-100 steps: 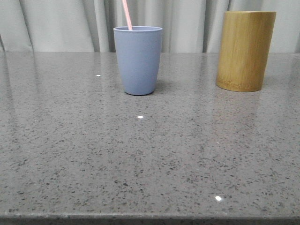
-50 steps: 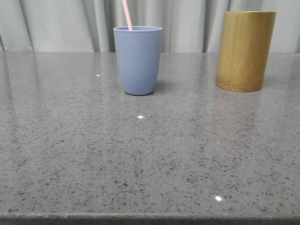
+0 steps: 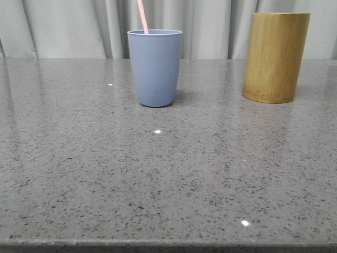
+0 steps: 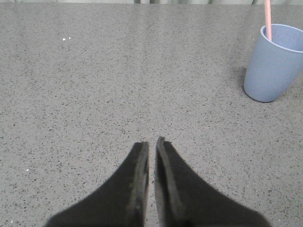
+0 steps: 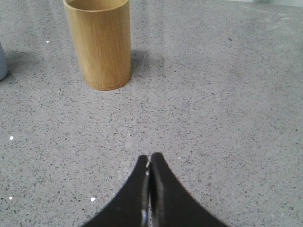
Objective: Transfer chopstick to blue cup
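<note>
The blue cup (image 3: 155, 68) stands upright at the back middle of the table. A thin pale pink chopstick (image 3: 142, 16) stands in it and leans left, with its top out of frame. The left wrist view shows the cup (image 4: 273, 64) and the chopstick (image 4: 268, 19) well away from my left gripper (image 4: 151, 142), whose jaws are shut to a thin gap and hold nothing. My right gripper (image 5: 150, 156) is shut and empty, above bare table. Neither gripper shows in the front view.
A taller yellow-brown bamboo cylinder (image 3: 275, 57) stands at the back right, and also shows in the right wrist view (image 5: 98, 42). A pale curtain hangs behind the grey speckled table (image 3: 168, 174), whose front edge runs along the bottom of the front view.
</note>
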Tool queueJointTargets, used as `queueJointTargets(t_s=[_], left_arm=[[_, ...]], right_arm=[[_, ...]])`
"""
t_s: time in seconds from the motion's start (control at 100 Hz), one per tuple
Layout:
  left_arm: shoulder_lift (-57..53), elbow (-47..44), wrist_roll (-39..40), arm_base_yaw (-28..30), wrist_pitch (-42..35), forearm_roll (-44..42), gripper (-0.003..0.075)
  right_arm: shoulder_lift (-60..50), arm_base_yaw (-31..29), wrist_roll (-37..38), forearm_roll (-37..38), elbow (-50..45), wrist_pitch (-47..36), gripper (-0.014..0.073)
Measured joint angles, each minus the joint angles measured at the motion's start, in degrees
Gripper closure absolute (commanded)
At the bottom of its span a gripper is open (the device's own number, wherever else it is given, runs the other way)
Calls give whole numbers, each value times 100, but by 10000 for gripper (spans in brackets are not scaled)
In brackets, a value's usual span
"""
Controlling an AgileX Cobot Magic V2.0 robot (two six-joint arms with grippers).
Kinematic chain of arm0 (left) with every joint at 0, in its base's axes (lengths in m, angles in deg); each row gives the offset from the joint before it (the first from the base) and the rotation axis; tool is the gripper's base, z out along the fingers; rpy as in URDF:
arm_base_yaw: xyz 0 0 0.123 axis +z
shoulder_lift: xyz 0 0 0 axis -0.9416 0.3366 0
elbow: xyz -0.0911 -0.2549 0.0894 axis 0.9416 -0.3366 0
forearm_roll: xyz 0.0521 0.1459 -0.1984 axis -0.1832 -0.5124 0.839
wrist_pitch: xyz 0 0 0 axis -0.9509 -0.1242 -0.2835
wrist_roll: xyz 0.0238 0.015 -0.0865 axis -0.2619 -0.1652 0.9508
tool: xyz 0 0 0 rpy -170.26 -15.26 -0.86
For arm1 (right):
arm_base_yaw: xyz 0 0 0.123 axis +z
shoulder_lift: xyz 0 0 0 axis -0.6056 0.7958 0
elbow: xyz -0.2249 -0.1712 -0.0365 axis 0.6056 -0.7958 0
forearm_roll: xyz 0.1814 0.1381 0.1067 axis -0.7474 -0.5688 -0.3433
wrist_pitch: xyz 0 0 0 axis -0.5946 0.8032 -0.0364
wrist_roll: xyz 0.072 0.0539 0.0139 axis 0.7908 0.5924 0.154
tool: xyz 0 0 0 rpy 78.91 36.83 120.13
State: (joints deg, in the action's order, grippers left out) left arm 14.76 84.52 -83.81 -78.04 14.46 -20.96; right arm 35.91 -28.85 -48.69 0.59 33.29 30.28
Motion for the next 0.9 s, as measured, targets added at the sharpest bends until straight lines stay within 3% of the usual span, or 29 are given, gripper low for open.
queueJointTargets(t_s=[0.79,0.9], left_arm=[[0,0,0,0,0,0,739],[0,-93,0,0,-396,-77,739]], right_arm=[[0,0,0,0,0,0,661],[0,0,0,0,0,0,661]])
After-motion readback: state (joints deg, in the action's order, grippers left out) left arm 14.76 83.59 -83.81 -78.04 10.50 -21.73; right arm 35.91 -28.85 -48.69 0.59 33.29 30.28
